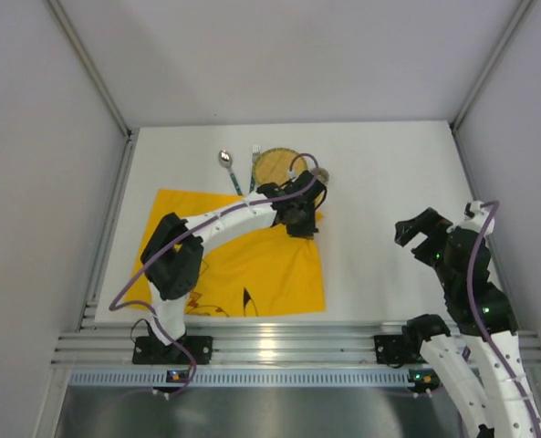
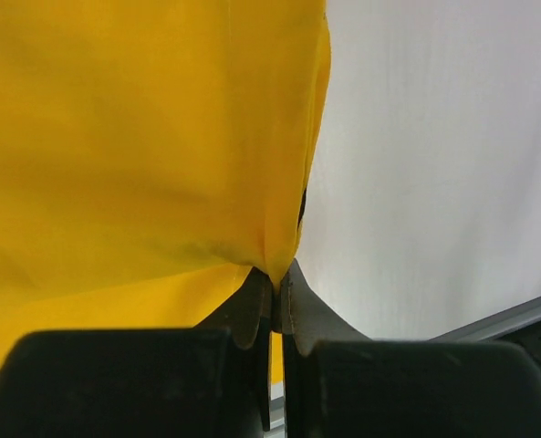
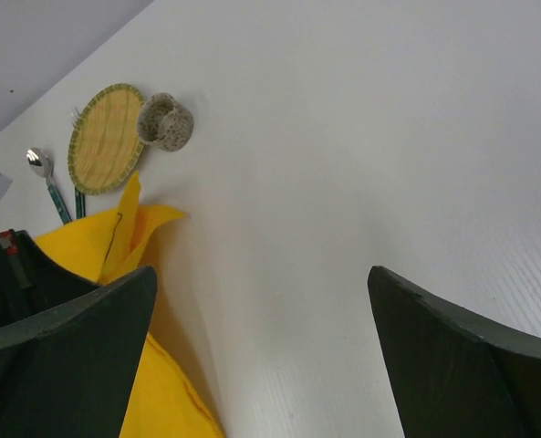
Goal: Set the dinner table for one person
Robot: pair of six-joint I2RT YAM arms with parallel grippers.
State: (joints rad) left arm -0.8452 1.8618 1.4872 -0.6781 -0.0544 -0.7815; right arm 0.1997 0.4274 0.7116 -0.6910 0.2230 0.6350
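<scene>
A yellow cloth mat (image 1: 243, 265) lies on the white dinner table (image 1: 389, 182), left of centre. My left gripper (image 1: 303, 222) is shut on the mat's far right corner (image 2: 284, 246) and holds it lifted off the table. My right gripper (image 1: 425, 239) is open and empty above bare table at the right; its fingers (image 3: 78, 338) frame white tabletop (image 3: 343, 137). A round woven plate (image 1: 277, 164), a small speckled cup (image 3: 165, 121), a spoon (image 1: 226, 162) and a fork (image 1: 254, 155) lie at the back of the table, just beyond the mat.
Grey panels (image 1: 51, 137) wall the table on three sides. A ribbed aluminium rail (image 1: 279, 345) runs along the near edge, with both arm bases on it. The left arm (image 1: 215, 224) stretches across the mat.
</scene>
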